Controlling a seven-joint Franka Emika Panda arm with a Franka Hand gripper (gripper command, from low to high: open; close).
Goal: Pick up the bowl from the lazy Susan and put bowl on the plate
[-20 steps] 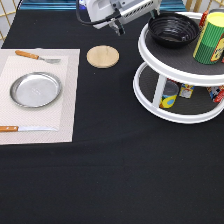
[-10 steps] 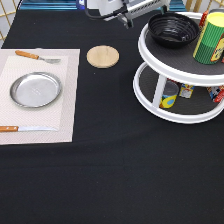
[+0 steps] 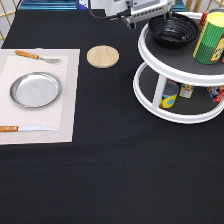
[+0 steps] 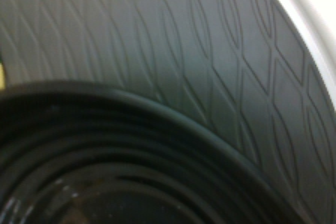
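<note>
The glossy black bowl [image 3: 173,30] sits on the top tier of the white lazy Susan [image 3: 150,56] at the exterior view's top right. My gripper [image 3: 161,10] hangs at the top edge, just over the bowl's far-left rim. The silver metal plate [image 3: 36,89] lies empty on a pale placemat at the left. In the wrist view the bowl's ribbed rim [image 4: 150,165] fills the lower part, with the tier's dark patterned tray surface [image 4: 187,60] and the white edge [image 4: 319,35] behind it.
A round wooden coaster [image 3: 103,56] lies between the placemat and the turntable. A fork [image 3: 37,56] and a knife [image 3: 25,128] flank the plate. A green-yellow can [image 3: 210,37] stands beside the bowl. Small cans [image 3: 169,95] sit on the lower tier.
My gripper has moved toward the exterior view's right, from above the table near the coaster to over the bowl's rim. The bowl and plate have not moved.
</note>
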